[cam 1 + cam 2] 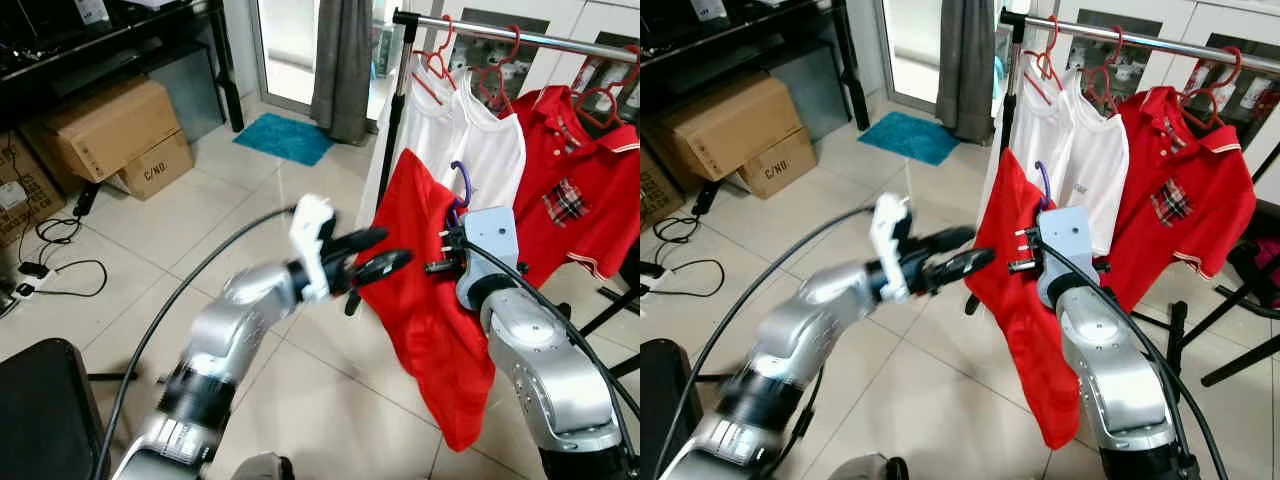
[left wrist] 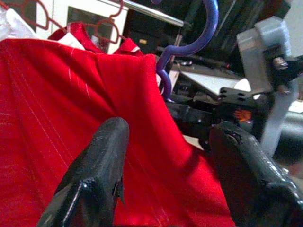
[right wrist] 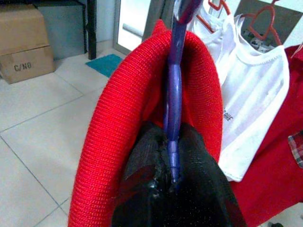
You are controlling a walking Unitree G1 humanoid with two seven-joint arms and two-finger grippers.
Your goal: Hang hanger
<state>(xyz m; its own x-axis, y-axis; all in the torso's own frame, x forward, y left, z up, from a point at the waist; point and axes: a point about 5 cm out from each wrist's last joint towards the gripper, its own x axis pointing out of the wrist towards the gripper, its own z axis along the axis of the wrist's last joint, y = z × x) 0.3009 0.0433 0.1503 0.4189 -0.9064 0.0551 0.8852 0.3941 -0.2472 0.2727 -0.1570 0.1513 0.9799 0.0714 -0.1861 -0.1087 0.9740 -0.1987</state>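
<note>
The rail [image 1: 560, 40] carries three garments: two white shirts [image 1: 480, 160] and one red polo [image 1: 580, 180], on three red hangers [image 1: 440, 65]. A fourth garment, a red shirt [image 1: 430, 300], is not yet up there. It hangs on one purple hanger [image 1: 462, 185], held in the air below the rail and in front of the white shirts, near the rail's end post.

The right gripper [image 3: 173, 156] has its jaws closed on the purple hanger's neck inside the collar, with the hook standing up above them. The left gripper [image 2: 165, 156] reaches in from the other side, jaws wide apart against the red shirt's shoulder, gripping nothing.

So the pick-up looks done, by my reading. What remains is lifting the hook over the rail, lowering it on, and letting go.

On the floor are three cardboard boxes [image 1: 110, 130] and one blue mat [image 1: 285, 137].
</note>
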